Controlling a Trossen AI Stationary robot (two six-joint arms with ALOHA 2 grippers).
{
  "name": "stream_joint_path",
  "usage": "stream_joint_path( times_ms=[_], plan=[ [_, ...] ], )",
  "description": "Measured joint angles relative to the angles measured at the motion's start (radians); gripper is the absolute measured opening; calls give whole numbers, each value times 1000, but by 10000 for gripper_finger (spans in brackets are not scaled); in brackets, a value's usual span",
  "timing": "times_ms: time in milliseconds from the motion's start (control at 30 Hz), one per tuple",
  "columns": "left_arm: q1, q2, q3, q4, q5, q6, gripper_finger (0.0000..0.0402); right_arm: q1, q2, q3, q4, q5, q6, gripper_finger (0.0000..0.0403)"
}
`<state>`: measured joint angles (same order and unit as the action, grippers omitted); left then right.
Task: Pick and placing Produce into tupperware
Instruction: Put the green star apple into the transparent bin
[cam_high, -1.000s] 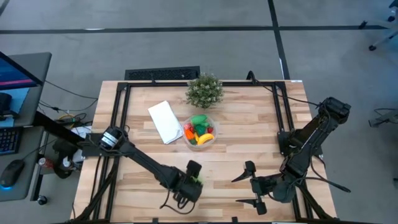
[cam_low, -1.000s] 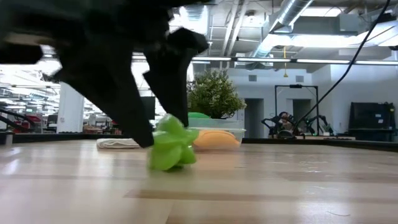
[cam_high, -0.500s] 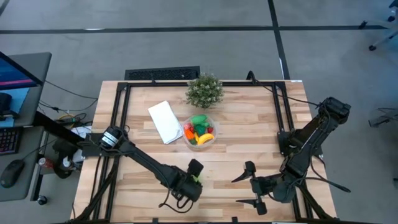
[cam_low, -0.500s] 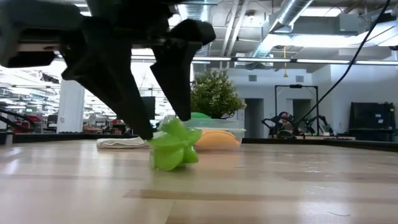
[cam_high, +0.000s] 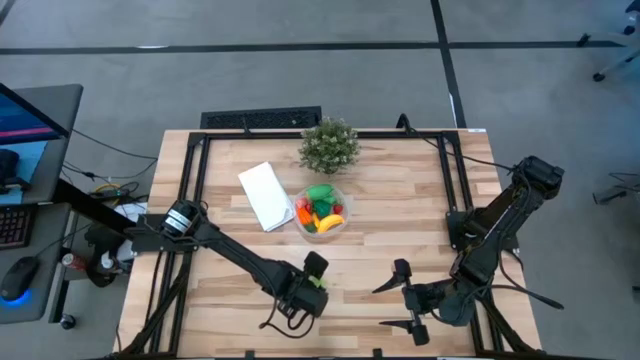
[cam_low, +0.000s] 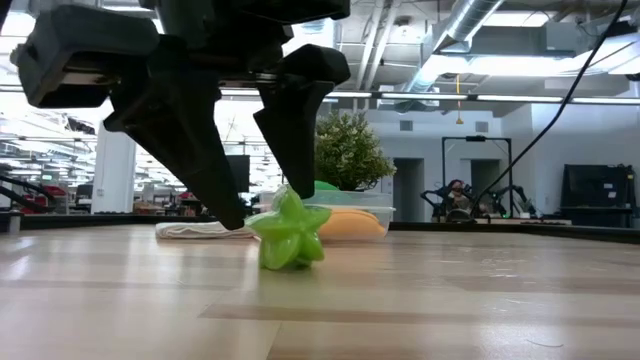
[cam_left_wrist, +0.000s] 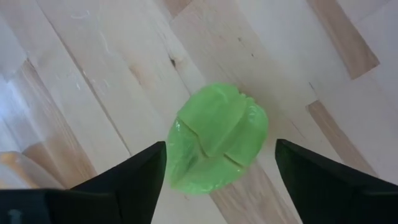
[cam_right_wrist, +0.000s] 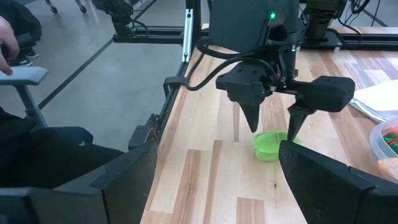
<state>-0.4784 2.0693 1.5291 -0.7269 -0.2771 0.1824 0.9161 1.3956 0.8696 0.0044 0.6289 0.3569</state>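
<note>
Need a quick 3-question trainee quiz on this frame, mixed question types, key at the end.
1. True or false: the left gripper is clamped shut on the green toy piece.
2. Multiple choice: where does the green toy piece lie? A) in the tupperware B) on the table between the left gripper's fingers C) under the potted plant
3. Fill in: the folded white cloth lies beside the ____.

Key: 1. False; its fingers stand open on either side of the piece. 2. B. 3. tupperware. The right gripper waits open near the table's front edge.
</note>
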Motion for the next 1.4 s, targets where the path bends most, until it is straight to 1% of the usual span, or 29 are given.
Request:
stream_joint_path(
  times_ms=[167,300,500,600,767,1067,1200,1400],
  plan=[
    [11,-1,-11,27,1,33,309,0,0,0,0,0,0,328],
    [15,-1,-30,44,4,60,316,0,0,0,-2,0,0,328],
    [24,-1,-30,61,4,72,316,0,0,-4,-10,0,0,328],
    [32,11,-29,100,30,86,316,0,0,-18,-5,0,2,328],
    [45,42,-30,96,41,86,316,0,0,-35,4,0,18,328],
    [52,52,-20,85,48,62,316,0,0,-35,10,0,18,328],
    [52,53,-20,85,48,56,307,0,0,-35,11,0,18,328],
    [52,54,-20,84,48,43,275,0,0,-35,11,0,21,328]
  ],
)
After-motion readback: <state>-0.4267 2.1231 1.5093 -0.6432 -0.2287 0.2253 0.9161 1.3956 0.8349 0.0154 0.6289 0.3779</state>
